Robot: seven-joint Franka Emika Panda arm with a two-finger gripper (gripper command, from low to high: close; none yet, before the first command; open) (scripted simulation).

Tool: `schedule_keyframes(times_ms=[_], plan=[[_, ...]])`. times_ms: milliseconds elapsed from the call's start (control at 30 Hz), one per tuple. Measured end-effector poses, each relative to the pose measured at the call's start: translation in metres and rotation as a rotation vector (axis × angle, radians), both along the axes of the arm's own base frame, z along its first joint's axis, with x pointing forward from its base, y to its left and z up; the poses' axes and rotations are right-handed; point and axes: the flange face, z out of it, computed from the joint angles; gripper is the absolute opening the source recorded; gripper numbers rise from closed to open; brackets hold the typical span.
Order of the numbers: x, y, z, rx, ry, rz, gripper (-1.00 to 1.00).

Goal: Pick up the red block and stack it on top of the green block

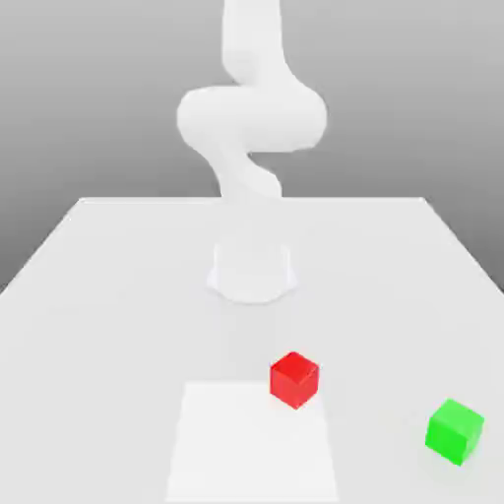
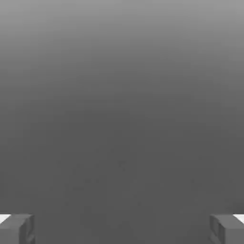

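Note:
The red block (image 1: 294, 379) rests on the white table, at the far right corner of a lighter square patch (image 1: 252, 441). Lower and toward the exterior view's right sits the green block (image 1: 455, 430), about two block widths away from the red one. The white arm (image 1: 252, 123) rises from its round base (image 1: 253, 269) behind both blocks and leaves the picture at the top. In the hand view, my gripper (image 2: 122, 228) is open: two grey fingertips (image 2: 18, 228) stand far apart with only plain grey background between them, and nothing is held.
The white table (image 1: 108, 295) stretches wide around the arm's base, its far edge running across the middle of the exterior view. Grey backdrop lies behind it.

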Motion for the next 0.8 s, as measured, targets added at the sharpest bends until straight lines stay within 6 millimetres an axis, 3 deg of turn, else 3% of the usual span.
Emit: schedule_keyframes(times_ms=[133,300,400,600,767,800], plan=[[0.033,0.016,-0.099,-0.081,0.145,0.129,0.0],[0.039,0.033,-0.225,-0.165,0.324,0.305,0.0],[0.024,0.042,-0.3,-0.207,0.437,0.425,0.0],[-0.037,0.053,-0.452,-0.271,0.659,0.679,0.0],[-0.047,0.053,-0.506,-0.279,0.684,0.71,0.0],[-0.048,0.053,-0.514,-0.279,0.685,0.71,-1.0]])
